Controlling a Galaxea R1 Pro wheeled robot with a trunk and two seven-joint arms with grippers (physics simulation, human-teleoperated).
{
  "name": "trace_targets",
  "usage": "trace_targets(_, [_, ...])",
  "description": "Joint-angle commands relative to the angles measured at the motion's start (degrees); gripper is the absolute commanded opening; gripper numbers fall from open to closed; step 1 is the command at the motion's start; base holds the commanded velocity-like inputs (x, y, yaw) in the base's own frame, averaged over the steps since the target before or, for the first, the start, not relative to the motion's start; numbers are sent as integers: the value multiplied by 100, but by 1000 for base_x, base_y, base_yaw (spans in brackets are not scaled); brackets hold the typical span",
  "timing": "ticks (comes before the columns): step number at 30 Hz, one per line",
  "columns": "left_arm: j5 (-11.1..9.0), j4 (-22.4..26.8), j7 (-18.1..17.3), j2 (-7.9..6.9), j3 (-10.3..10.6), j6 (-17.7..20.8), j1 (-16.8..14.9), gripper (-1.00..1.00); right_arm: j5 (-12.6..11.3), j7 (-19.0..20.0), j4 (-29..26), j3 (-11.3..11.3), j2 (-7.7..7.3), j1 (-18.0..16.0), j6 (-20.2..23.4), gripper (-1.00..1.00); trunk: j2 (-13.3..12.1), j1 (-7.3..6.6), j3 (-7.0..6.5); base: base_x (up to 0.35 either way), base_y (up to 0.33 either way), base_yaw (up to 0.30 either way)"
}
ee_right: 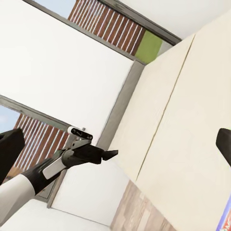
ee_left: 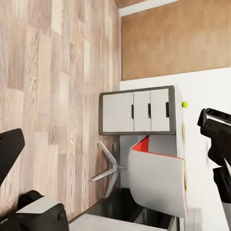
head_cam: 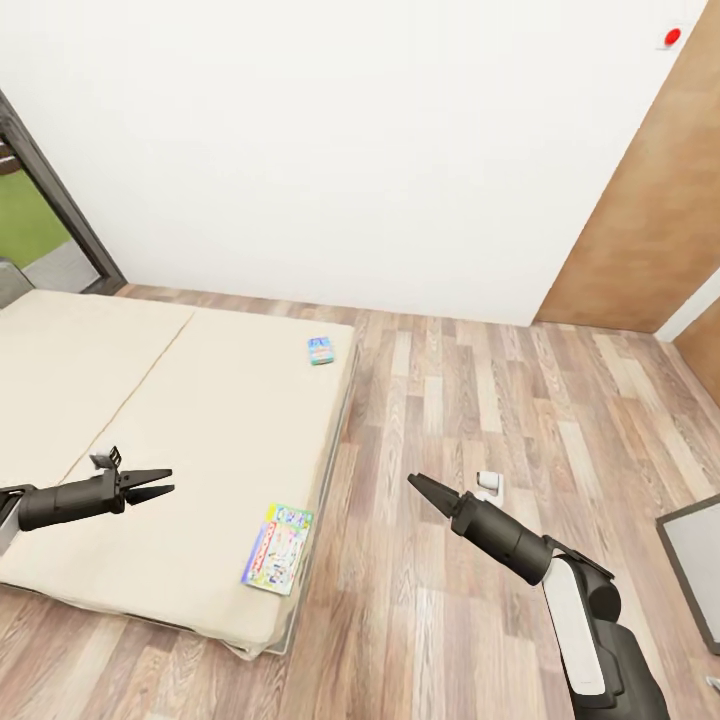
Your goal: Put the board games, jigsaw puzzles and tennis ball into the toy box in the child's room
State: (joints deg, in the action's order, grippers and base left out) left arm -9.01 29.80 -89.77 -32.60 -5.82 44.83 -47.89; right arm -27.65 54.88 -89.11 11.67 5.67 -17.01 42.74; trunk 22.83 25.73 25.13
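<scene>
Two board games lie on the bed's cream mattress [head_cam: 150, 400]: a small blue-green box [head_cam: 320, 350] near the far edge and a larger colourful box [head_cam: 277, 548] at the near corner. My left gripper [head_cam: 160, 482] hovers open over the mattress, left of the larger box. My right gripper [head_cam: 418, 486] hangs over the plank floor beside the bed, fingers apart in its wrist view. The left wrist view looks at the table [ee_left: 204, 89] with grey drawers [ee_left: 139, 111] and the tennis ball [ee_left: 185, 104] on its top. The toy box and jigsaw puzzles are out of view.
A red-and-white swivel chair [ee_left: 156, 180] stands at the table. A grey-framed furniture corner [head_cam: 690, 570] juts in at the right. A small white object [head_cam: 489, 485] lies on the floor near my right gripper. A brown door [head_cam: 650, 220] and a red wall button [head_cam: 672, 37] are beyond.
</scene>
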Motion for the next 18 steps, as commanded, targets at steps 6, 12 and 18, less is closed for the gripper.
trace_targets(6, [-3,0,-23,-1,2,60,-7,100,-13,0,-1,10,5,-4,33,100,9,5,-29,67,-53,86])
trace_targets(12, [-4,0,-23,-1,2,59,-7,100,-11,-9,-14,-1,5,-4,33,100,9,5,-43,7,-5,74])
trace_targets(18, [-3,0,-23,-1,2,61,-7,100,-11,-6,-18,1,5,-4,33,100,9,5,-77,1,-1,195])
